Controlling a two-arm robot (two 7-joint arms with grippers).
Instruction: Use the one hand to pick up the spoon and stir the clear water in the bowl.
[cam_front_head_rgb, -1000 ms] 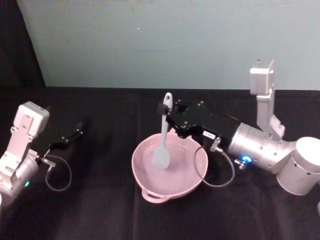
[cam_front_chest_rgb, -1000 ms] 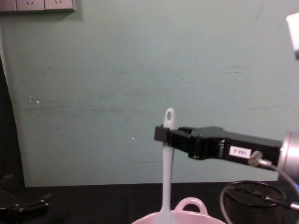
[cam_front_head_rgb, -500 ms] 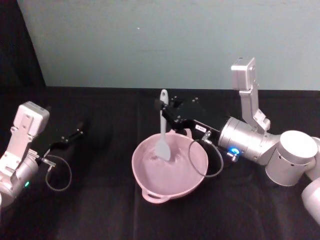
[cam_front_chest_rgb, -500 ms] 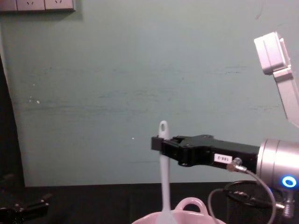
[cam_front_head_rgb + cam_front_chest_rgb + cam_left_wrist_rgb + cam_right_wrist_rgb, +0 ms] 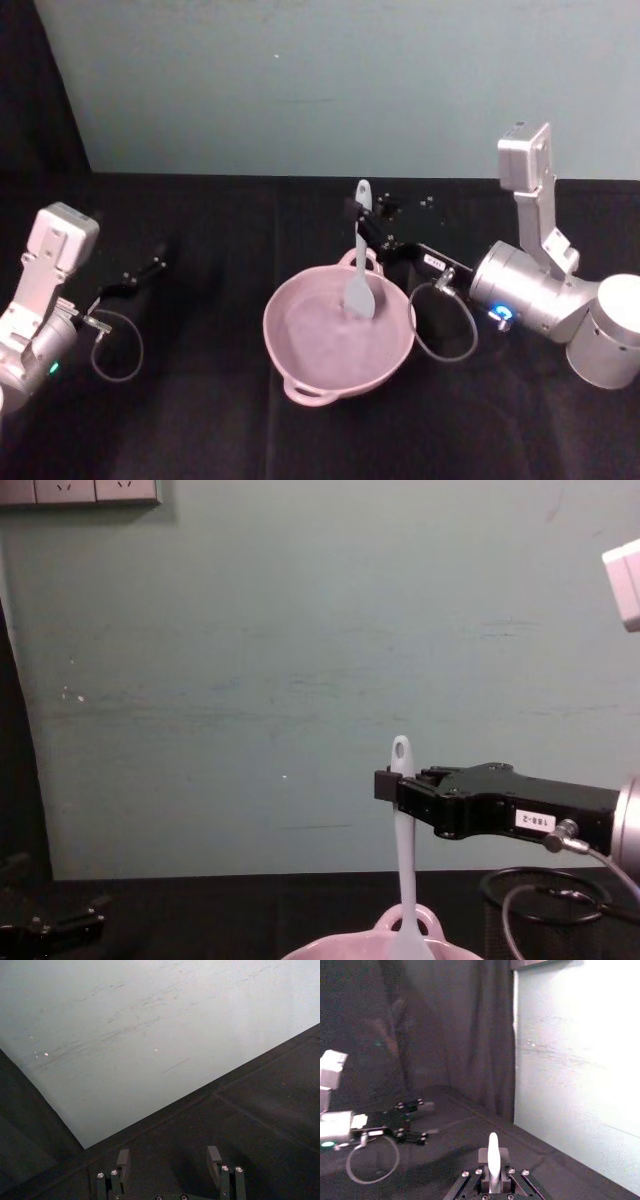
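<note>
— Gripping the spoon [image 5: 360, 268] high on its handle, is it? Which arm?

— That's the right end effector [image 5: 358, 212], reaching in from the right and clamped shut on the handle just under the oval hole. The spoon hangs near upright, its long axis dropping straight down from the grip. Its paddle head is inside the pink bowl [image 5: 300, 350], toward the far right part, close to the far loop handle.

— So the stirring turns on that vertical line?

— I'd say so. The head sits directly below the grip, so sweeping the wrist sideways should carry it round. The rim is near on that side, mind.

— And the left end effector [image 5: 150, 270]?

— It's parked well off on the left of the table [image 5: 200, 430], fingers apart, nothing between them.

— Can you see the water?

— Hardly. It's clear, and I can't tell how deep the paddle sits. From lower down the bowl is cut off at the bottom, and a black mesh cup [image 5: 535, 905] stands beside it under the arm.
</note>
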